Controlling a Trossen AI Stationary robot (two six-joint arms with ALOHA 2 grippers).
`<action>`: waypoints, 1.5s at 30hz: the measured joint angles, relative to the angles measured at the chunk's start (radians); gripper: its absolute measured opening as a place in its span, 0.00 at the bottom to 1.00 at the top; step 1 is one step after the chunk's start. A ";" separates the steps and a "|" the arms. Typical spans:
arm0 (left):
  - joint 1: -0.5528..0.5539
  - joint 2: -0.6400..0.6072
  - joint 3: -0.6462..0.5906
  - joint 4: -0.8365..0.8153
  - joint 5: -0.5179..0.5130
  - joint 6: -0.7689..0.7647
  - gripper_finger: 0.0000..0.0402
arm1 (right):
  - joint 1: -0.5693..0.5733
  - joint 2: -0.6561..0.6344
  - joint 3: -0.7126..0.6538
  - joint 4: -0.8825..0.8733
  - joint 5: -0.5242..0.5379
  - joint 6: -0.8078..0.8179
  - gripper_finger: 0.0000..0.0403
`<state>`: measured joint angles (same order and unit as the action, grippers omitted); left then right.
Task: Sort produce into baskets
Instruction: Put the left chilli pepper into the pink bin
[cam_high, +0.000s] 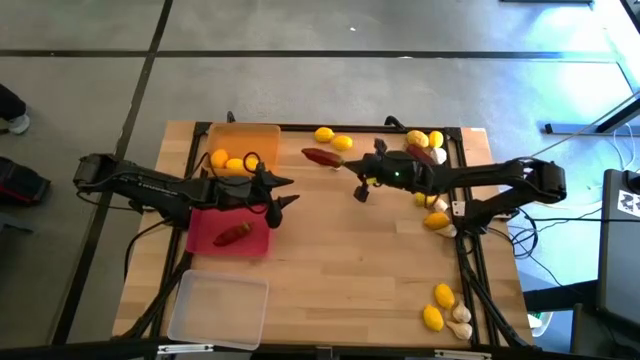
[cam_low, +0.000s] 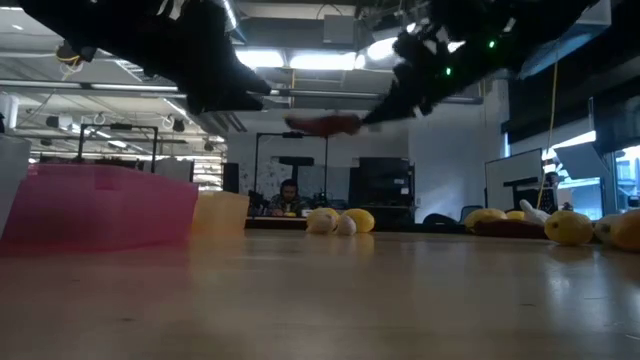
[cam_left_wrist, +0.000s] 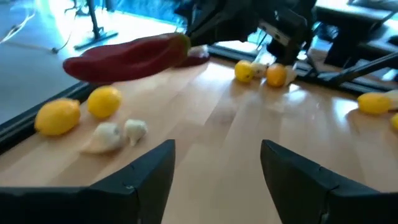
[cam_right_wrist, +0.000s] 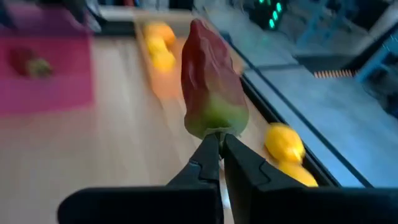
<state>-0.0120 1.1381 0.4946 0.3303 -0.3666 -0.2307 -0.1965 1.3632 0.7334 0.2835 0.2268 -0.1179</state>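
My right gripper (cam_high: 347, 164) is shut on a dark red pepper (cam_high: 322, 157) and holds it in the air over the far middle of the table; the low view shows the pepper (cam_low: 322, 124) well above the wood. My left gripper (cam_high: 285, 194) hovers open, with nothing between its fingers, just right of the red-pink basket (cam_high: 205, 235), in which another red pepper (cam_high: 233, 233) lies. The orange basket (cam_high: 262, 135) at the far left holds lemons (cam_high: 228, 160). A clear basket (cam_high: 218, 310) stands at the near left. My right gripper pinches the pepper's green stem end (cam_right_wrist: 214, 129) between its two fingertips (cam_right_wrist: 205, 155). The fingers come nearly level from the table's right. The pepper sticks out ahead of them toward the left, lifted clear of the table.
Two lemons (cam_high: 333, 138) lie at the far edge beside the held pepper. More lemons, garlic and a pepper (cam_high: 425, 148) crowd the far right corner, others (cam_high: 438, 215) lie along the right edge and at the near right corner (cam_high: 447, 308). The middle of the table is bare wood.
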 joint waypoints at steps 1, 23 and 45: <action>0.000 0.000 0.000 0.018 0.003 0.007 0.61 | 0.014 -0.006 0.000 0.019 0.000 -0.002 0.02; -0.001 0.000 0.000 0.413 0.134 0.081 0.69 | 0.205 -0.021 0.000 0.278 -0.053 -0.100 0.02; 0.000 0.000 0.000 0.480 0.155 0.191 0.28 | 0.205 -0.017 0.000 0.305 -0.089 -0.070 0.02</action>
<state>-0.0124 1.1381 0.4950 0.8104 -0.2111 -0.0401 0.0086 1.3460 0.7338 0.5881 0.1374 -0.1883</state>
